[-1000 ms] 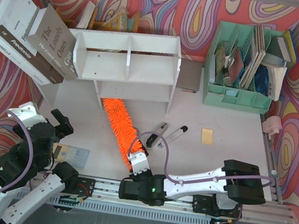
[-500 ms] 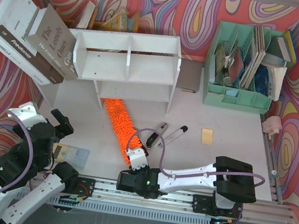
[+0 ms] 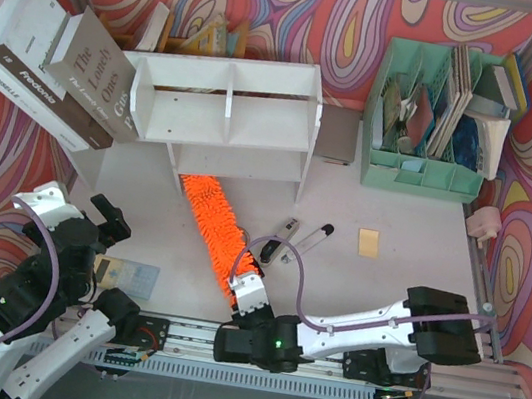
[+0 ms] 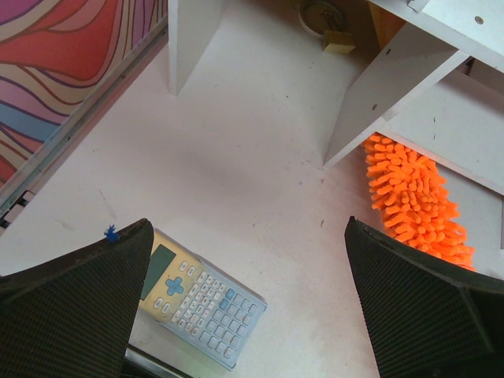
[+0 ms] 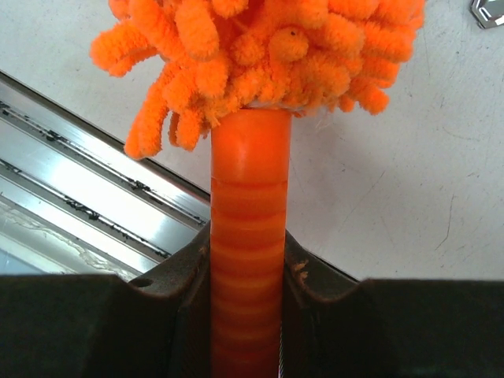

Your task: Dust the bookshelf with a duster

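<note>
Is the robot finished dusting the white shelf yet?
Not yet. Done: the right fingers are shut on the duster handle. Happening now: its fluffy end pokes under the bookshelf lowest board. Left: the tiers above and the top. The left fingers hang open.

Right gripper (image 3: 244, 287) is squeezing the duster (image 3: 211, 213) handle, arm folded low; left gripper (image 4: 248, 236) is hovering, jaws spread wide.

White table (image 3: 405, 282) with the bookshelf (image 3: 223, 117) standing towards its back.
In front of the bookshelf lies the orange duster (image 3: 213, 230), aslant, its far end under the lower tier. Front-right of the bookshelf are a dark pen (image 3: 283, 239), a slim pen (image 3: 312, 237) and a yellow note (image 3: 369, 242). A calculator (image 3: 124, 274) is front-left, and a grey pad (image 3: 338, 135) lies just beside the bookshelf's right end.
</note>
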You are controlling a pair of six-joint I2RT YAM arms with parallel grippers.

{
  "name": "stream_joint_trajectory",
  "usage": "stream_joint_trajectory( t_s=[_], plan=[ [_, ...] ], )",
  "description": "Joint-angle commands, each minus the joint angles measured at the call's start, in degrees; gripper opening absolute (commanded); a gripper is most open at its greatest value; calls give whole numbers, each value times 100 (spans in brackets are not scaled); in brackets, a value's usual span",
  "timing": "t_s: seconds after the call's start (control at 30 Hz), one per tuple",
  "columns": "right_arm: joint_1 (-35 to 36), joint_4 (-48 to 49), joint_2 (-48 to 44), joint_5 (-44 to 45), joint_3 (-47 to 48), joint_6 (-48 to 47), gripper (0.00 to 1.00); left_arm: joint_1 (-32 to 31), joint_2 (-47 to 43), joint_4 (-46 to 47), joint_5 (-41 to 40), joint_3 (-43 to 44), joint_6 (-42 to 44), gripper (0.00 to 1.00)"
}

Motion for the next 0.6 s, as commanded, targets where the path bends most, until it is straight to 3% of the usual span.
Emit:
stream_joint_trajectory(
  t_s=[0.0, 0.27, 0.57],
  plan=[
    [102, 7, 252, 365, 371, -208, 0, -36, -5, -41, -76, 13, 11, 98],
    [-402, 21, 768, -351, 575, -451, 0, -33, -26, -49, -85, 15, 1, 98],
    [-318, 129, 130, 137, 133, -156, 0, -40, -51, -46, -85, 6, -8, 98]
  ],
)
